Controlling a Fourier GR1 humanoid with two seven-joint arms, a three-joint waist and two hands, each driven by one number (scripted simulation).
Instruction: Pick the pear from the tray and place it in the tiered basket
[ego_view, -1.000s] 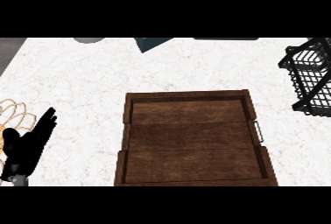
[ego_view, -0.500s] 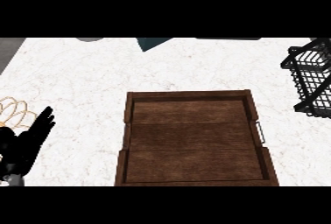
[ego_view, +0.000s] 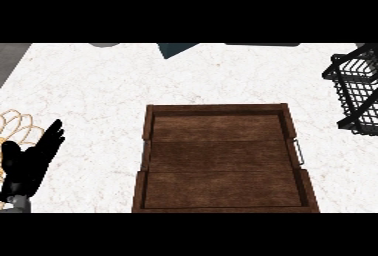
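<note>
My fingers (ego_view: 49, 141) on the left hand (ego_view: 28, 167) are released: they stand straight and close together, pointing up and a little to the right, thumb out to the left, and they grasp nothing. The hand rests low at the left edge of the bench (ego_view: 96, 90), near its front left corner, with a short piece of grey forearm under it.

Just left of the fingers, partly hidden behind the hand, against the same left edge, lies a thing of thin tan wire loops (ego_view: 15, 126); it is near the hand, and I cannot tell whether they touch.

Further right, well apart from the hand, the brown wooden tray (ego_view: 218, 107) sits at the middle of the bench's front edge. It has raised sides, three wide boards for a floor and a small metal handle on its right side.

Toward the back right corner stands the black wire tiered basket (ego_view: 360, 125), cut off by the right edge of the view.

Along the back edge a grey object (ego_view: 104, 44) and a dark teal object (ego_view: 176, 48) show only in part.

Where the pear is I cannot tell from this view.
</note>
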